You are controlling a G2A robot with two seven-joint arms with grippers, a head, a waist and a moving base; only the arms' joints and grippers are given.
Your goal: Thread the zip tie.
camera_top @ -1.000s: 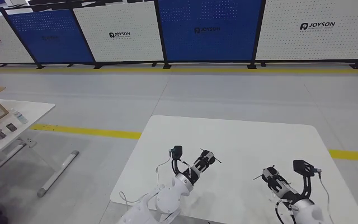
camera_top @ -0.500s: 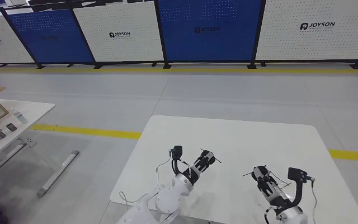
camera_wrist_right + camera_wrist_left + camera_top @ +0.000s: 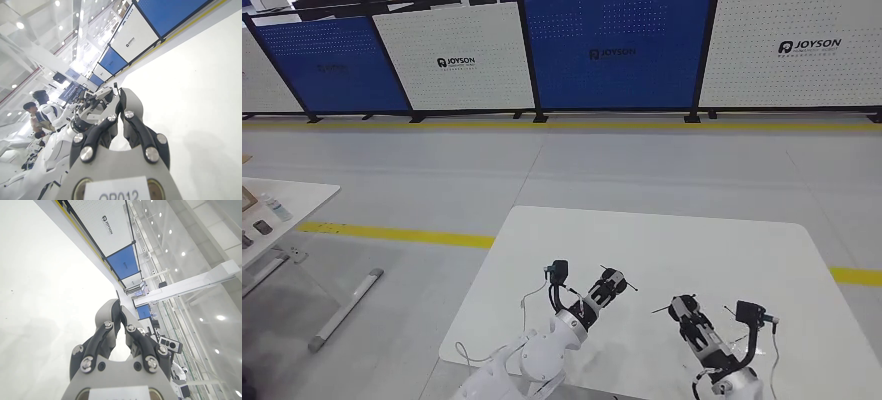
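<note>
Right wrist view: jaws pinch zip tie (image 3: 115, 84).

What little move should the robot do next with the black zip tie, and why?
Probably slide the right gripper toward the left gripper. The right one pinches the zip tie just below its head, the left pinches a thin black strip, and a gap separates them.

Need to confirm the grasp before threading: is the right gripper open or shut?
Shut: the right gripper clamps the black zip tie, fingers closed together, its head sticking out past the tips.
</note>
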